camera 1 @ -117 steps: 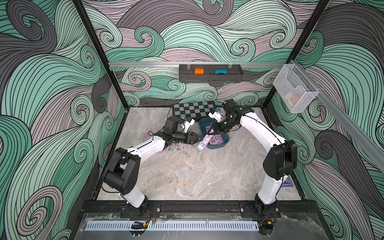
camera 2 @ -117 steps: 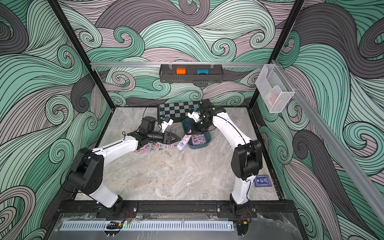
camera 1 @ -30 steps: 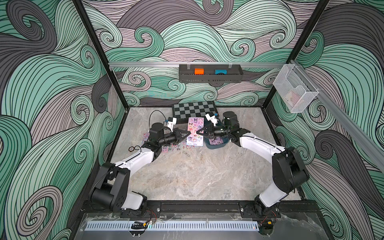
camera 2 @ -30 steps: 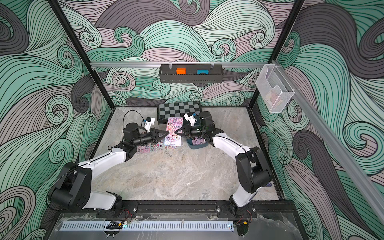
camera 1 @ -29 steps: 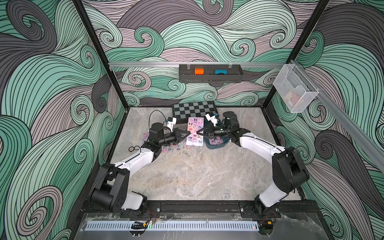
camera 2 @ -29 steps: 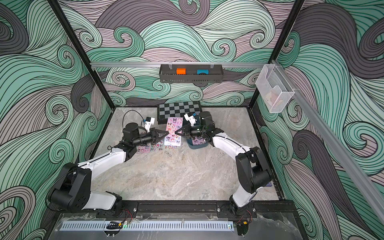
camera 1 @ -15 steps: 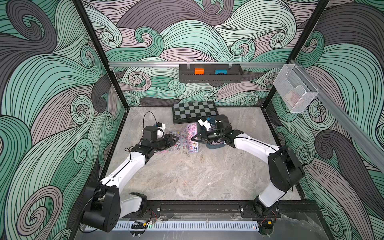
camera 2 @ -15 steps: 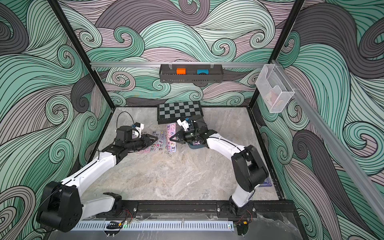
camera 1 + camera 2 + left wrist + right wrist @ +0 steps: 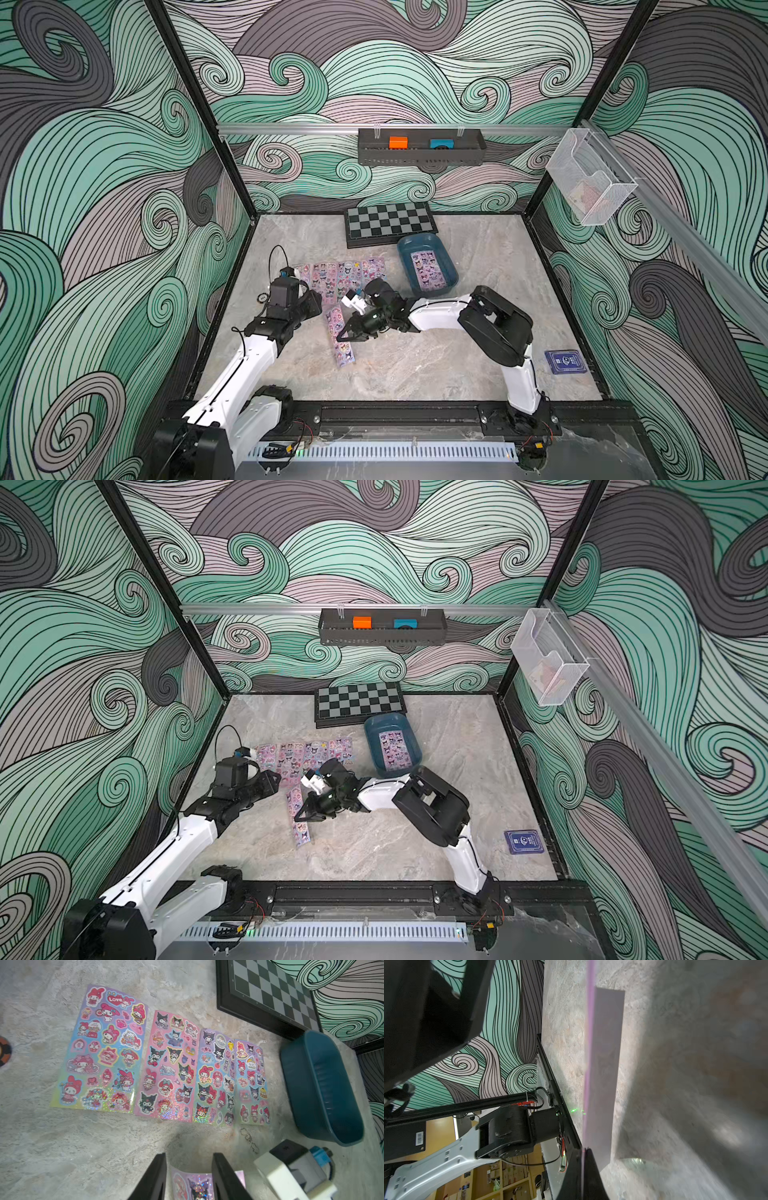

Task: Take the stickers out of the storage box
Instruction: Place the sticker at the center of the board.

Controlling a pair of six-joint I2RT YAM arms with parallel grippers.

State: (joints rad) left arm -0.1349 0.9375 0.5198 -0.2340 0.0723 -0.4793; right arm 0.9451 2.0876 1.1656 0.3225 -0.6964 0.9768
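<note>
right gripper (image 9: 347,336) clamped on sticker sheet (image 9: 345,355) edge, likely to lay it flat | left gripper (image 9: 189,1157) alongside, jaws apart

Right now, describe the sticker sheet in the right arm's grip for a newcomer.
Find the chessboard at the back wall, then the row of four sheets before it. Nearer the robot is one slanted sheet, alone pinched by the right fingers.

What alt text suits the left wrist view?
Four sticker sheets lie in a row on the marble table beside the teal storage box and a chessboard. The open left gripper frames a fifth sheet's end.
</note>
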